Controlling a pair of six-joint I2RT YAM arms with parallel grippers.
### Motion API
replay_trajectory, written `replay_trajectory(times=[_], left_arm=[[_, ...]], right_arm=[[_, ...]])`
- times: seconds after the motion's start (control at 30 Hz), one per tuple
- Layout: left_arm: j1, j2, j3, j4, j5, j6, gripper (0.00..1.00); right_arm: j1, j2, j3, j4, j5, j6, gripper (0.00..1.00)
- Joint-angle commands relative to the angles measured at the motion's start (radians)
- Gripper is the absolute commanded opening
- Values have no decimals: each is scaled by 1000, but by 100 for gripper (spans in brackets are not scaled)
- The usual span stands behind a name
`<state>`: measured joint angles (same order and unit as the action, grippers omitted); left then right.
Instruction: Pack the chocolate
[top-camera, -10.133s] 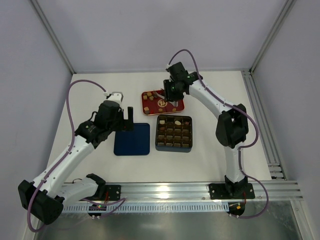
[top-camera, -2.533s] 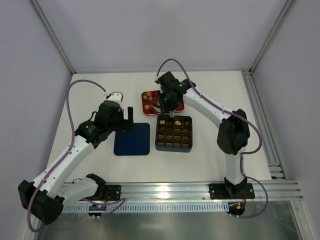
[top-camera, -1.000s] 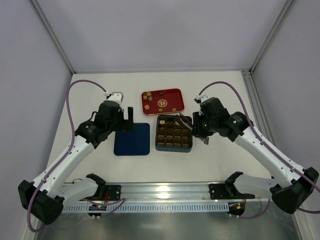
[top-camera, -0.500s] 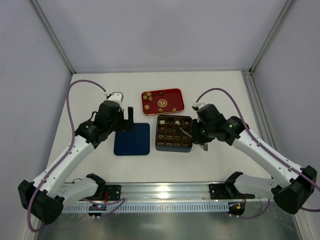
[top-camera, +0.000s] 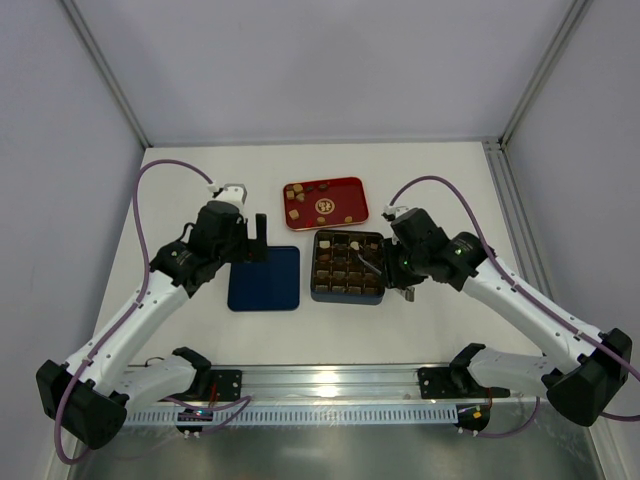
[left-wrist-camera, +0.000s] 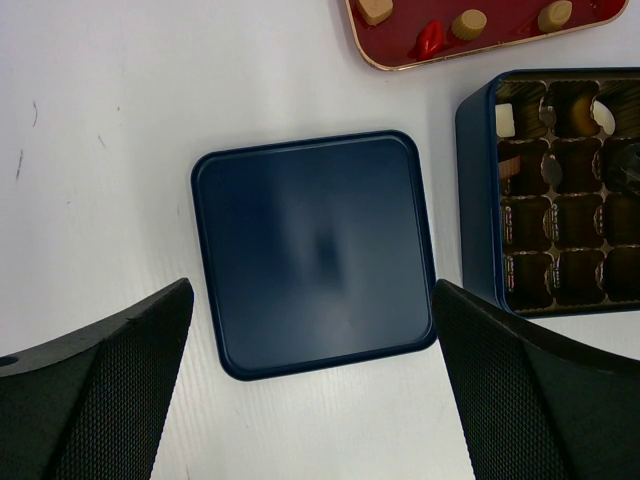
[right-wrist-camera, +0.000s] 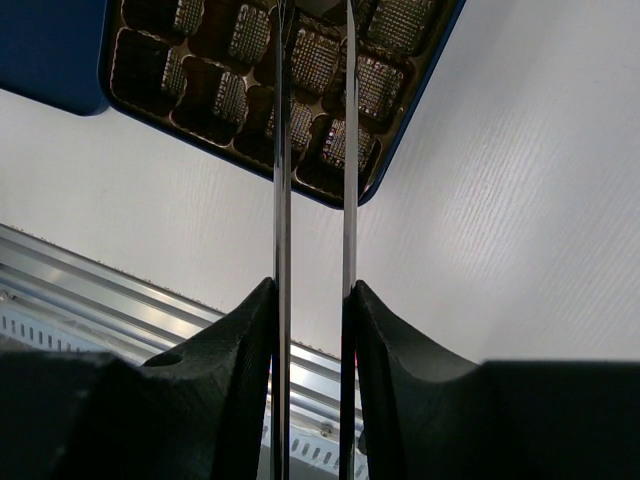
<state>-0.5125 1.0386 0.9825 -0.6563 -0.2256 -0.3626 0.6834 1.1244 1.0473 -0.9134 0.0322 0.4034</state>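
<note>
The right hand (right-wrist-camera: 314, 12), its 2 thin fingers (right-wrist-camera: 282, 150) nearly closed, hovered over the box (top-camera: 347, 296) at centre frame; any held piece was hidden. The left hand (left-wrist-camera: 312, 330) gaped wide and empty above the blue lid (left-wrist-camera: 300, 220). The chocolate (left-wrist-camera: 468, 22) lay on the red tray (top-camera: 345, 192), upper centre, and in some box cells.

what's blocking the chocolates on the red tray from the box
Nothing visible. The chocolates lie on the red tray just behind the open box; its lid lies on the table to its left.
</note>
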Motion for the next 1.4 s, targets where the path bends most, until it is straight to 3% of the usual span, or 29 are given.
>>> replay_trajectory(times=[0.0, 0.53, 0.87, 0.97, 1.37], left_arm=[[-3, -5, 16, 7, 2, -4, 100], [-3, -6, 16, 7, 0, -4, 100], [-3, -6, 16, 7, 0, -2, 100], [-3, -9, 16, 7, 0, -1, 100], [-3, -14, 18, 9, 25, -6, 100]], right_arm=[[8, 2, 19, 28, 17, 8, 38], [10, 0, 40, 24, 21, 6, 41], [-5, 20, 140, 8, 17, -31, 41], [-47, 35, 161, 21, -8, -54, 41], [-434, 201, 261, 180, -107, -115, 41]])
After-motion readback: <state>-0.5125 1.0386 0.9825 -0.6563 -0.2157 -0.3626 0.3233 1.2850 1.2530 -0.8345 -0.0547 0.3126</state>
